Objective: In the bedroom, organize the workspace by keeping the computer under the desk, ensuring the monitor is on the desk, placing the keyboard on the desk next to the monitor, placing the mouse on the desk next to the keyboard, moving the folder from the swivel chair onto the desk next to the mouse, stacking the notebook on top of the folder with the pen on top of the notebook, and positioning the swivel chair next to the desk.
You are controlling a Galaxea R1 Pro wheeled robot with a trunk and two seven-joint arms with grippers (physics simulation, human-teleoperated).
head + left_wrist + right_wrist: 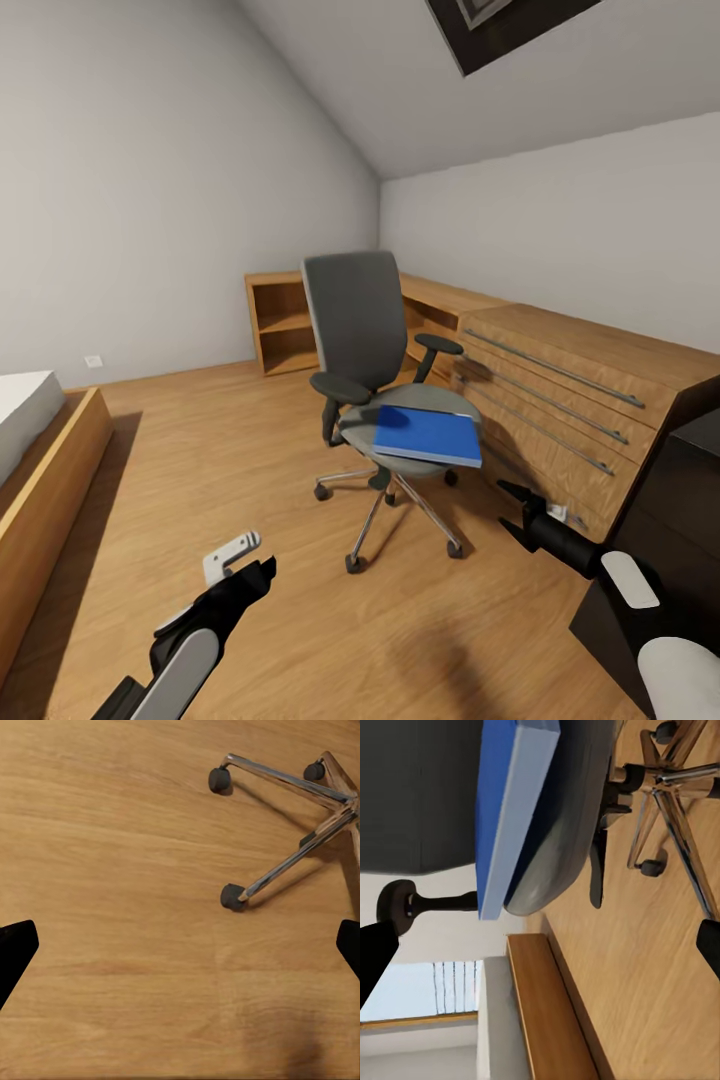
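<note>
Head view shows the right gripper (518,512) low at the right, its two black fingertips spread wide and holding nothing, pointing toward the swivel chair (370,370). It hangs just off the front of the low light-wood cabinet (560,410) and a short way from the chair's seat edge, touching neither. In the right wrist view its dark fingertips (375,952) sit at opposite borders of the picture, far apart, with the folder (510,810) and the grey seat between them further off.

The left gripper (240,565) hovers over bare wooden floor (230,450) in front of the chair, away from it. Its fingertips (15,949) stand wide apart in the left wrist view, empty, with the chair's chrome base (300,832) and several castors beyond them.

The folder (428,435) lies flat on the chair seat, bright blue, its front corner jutting slightly past the seat's edge toward the cabinet. No writing or label can be read on it, nor on the chair.

Open floor spreads to the left and front of the chair. The chair stands close to the cabinet with its long bar handles; a bed frame (50,470) lines the far left, and an open bookshelf (285,325) stands against the back wall. A glossy black block (680,480), probably the desk, fills the right border.
</note>
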